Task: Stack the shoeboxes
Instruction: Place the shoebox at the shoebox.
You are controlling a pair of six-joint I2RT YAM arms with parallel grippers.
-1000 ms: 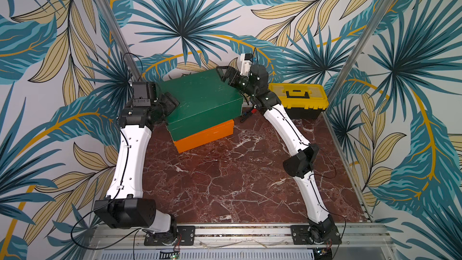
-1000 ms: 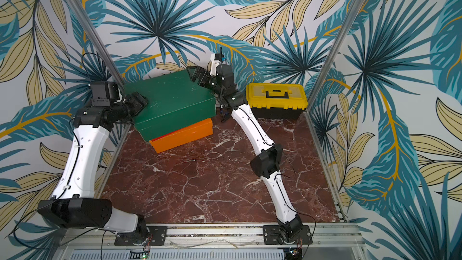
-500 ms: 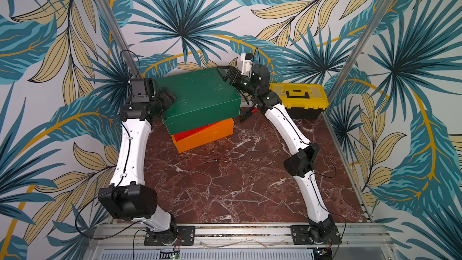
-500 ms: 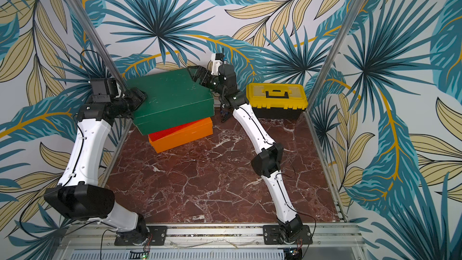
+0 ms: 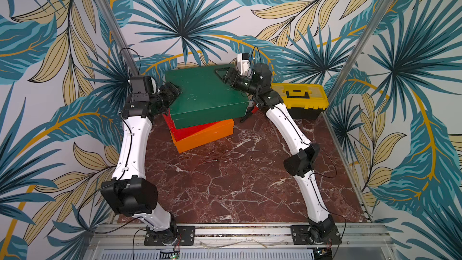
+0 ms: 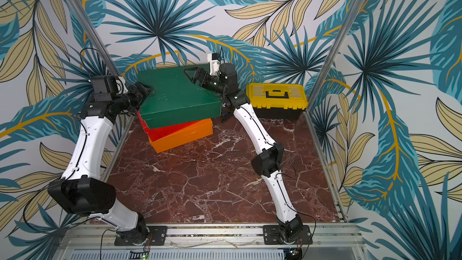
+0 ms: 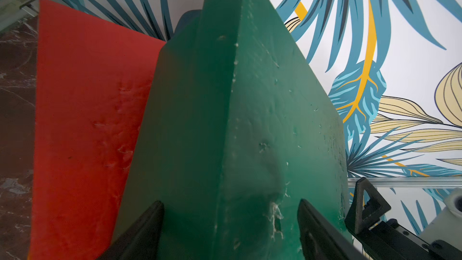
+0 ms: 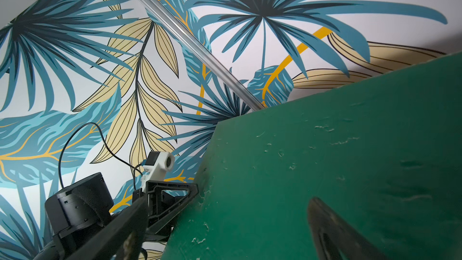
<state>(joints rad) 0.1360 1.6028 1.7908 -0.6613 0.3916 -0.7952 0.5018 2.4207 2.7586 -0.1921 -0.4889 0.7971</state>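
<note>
Green box [image 5: 207,91] is between my two sets of jaws. The left jaws are clamped on one corner. The right jaws are spread wide around the opposite corner, and I can't tell if they're actually squeezing.

Red box [image 7: 87,121] is right below my left jaws, with orange [image 5: 202,138] under that on the worktop [image 5: 237,176].

My worry is that corner pinches are sketchy, so green could pivot or slip out. It also looks twisted against red, so let go like this it might overhang and slide, maybe shoving red along.

All three lids are on and the toolbox [image 5: 298,96] behind my right jaws is shut too, so no clue what's inside any of them.
</note>
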